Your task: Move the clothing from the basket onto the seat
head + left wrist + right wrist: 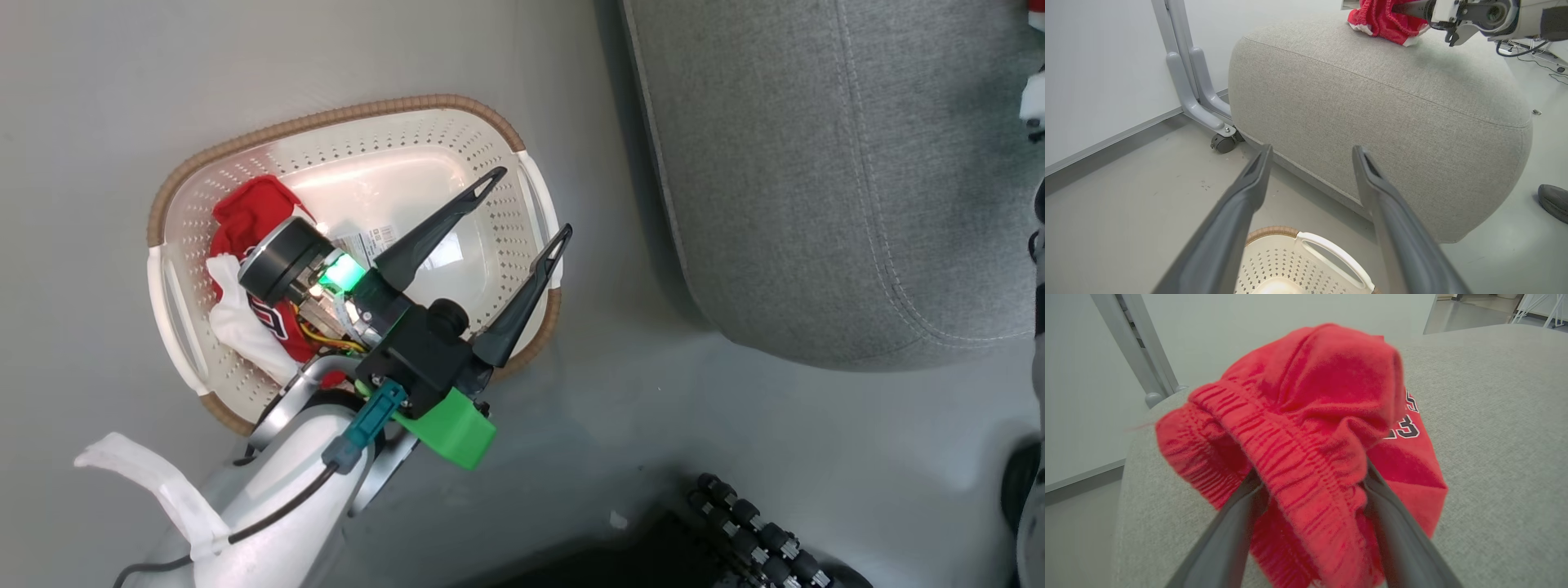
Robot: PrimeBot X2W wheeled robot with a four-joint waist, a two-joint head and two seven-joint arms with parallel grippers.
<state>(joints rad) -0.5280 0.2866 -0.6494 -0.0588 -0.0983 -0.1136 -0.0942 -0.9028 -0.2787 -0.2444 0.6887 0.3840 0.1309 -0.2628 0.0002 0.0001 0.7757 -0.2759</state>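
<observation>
Red shorts (1306, 416) with a gathered elastic waistband and a dark 23 lay bunched on the grey seat (1494, 416) in the right wrist view, slumped over and between the fingers (1229, 539) of the right gripper (1310, 477), which stood spread wide with their tips hidden under the cloth. Looking down, the head view gave the other garment, a red-and-white jersey (249, 216) crumpled at the left end of the cream basket (482, 147), and the left gripper (531, 202) hanging over that basket with its jaws wide apart and empty; the left wrist view set the seat just beside the basket
</observation>
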